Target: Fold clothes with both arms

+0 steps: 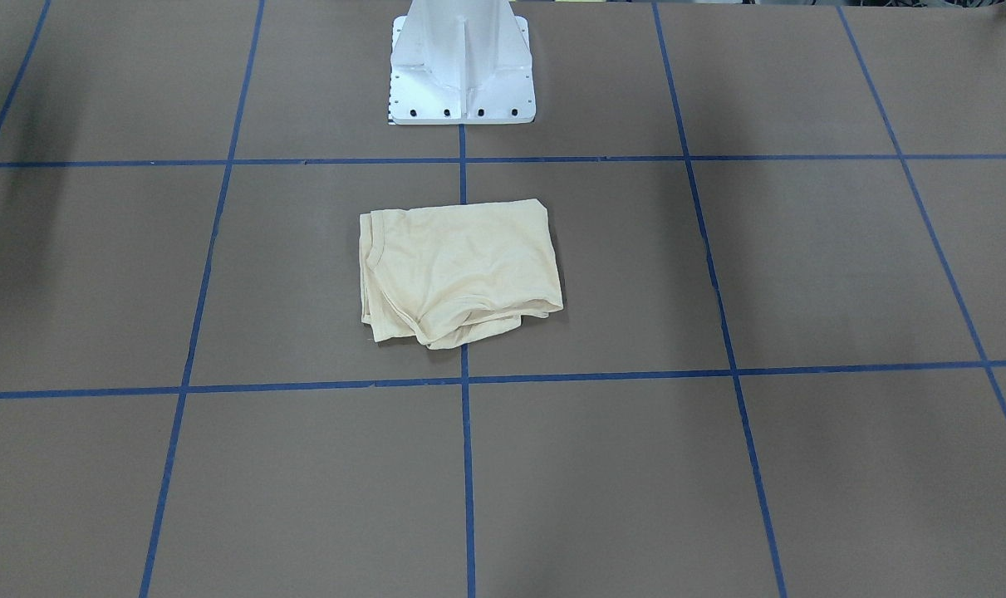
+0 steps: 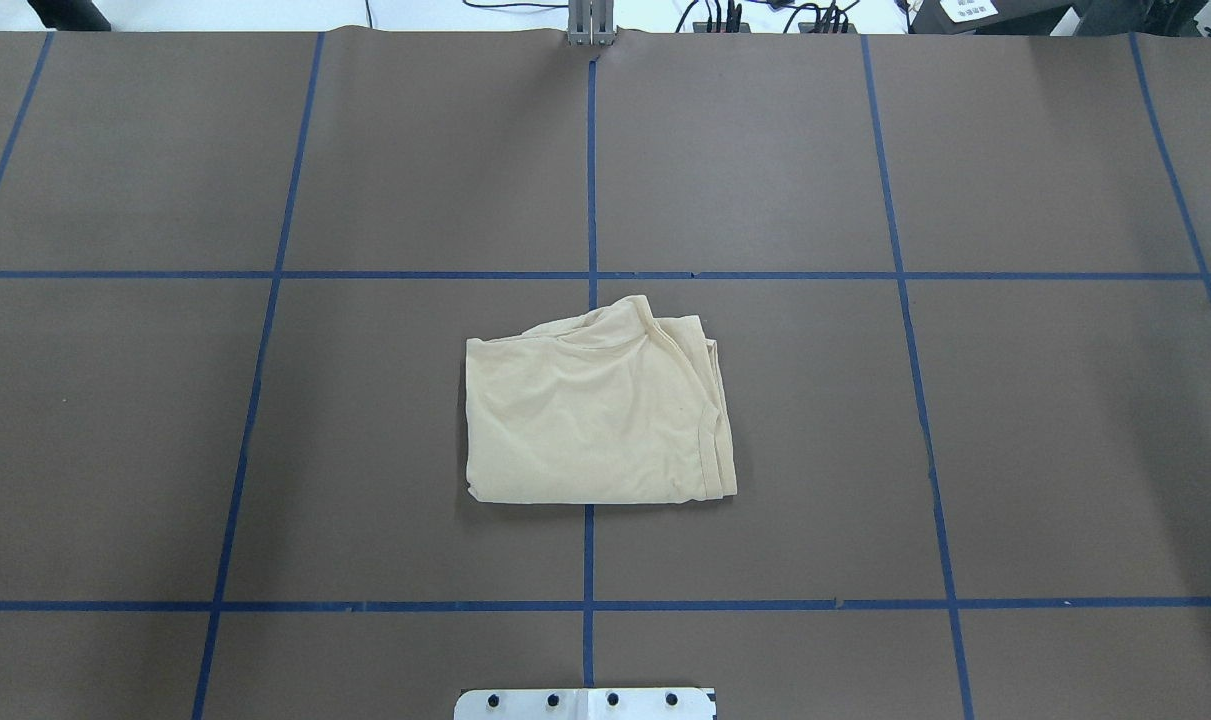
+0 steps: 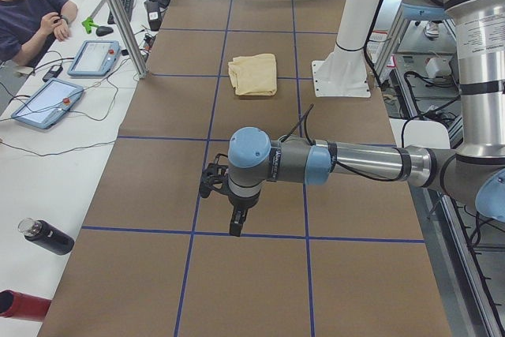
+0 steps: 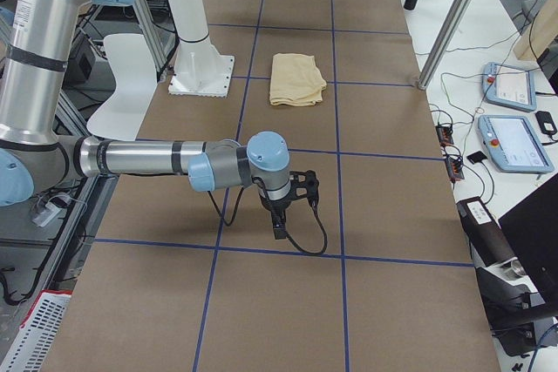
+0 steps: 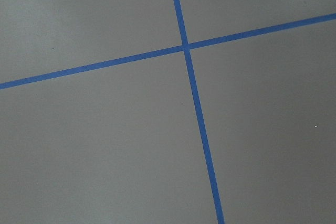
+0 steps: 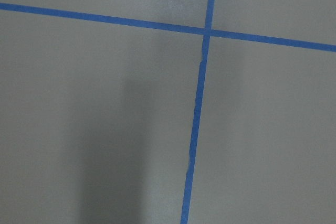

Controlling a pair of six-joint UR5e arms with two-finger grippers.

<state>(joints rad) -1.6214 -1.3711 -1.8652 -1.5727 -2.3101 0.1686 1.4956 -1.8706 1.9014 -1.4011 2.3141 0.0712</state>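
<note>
Folded shirt point(image 2: 595, 415) (cream-yellow), table point(image 2: 265, 450) centre

Low bundle mid-counter, pedestal close behind it, arms out at the ends

The folded shirt point(image 2: 595, 410) lies at the centre of the overhead frame, with bare brown counter point(image 2: 265, 450) on all four sides. The white pedestal point(image 1: 461, 66), top centre of the front-facing frame, stands near it but apart. The left arm point(image 3: 355, 165) spans the middle of the left-side frame, its tool point(image 3: 236, 229) pointing down. The right arm point(image 4: 148, 158) and tool point(image 4: 278, 232) do likewise in the right-side frame, both well apart from the shirt.
</note>
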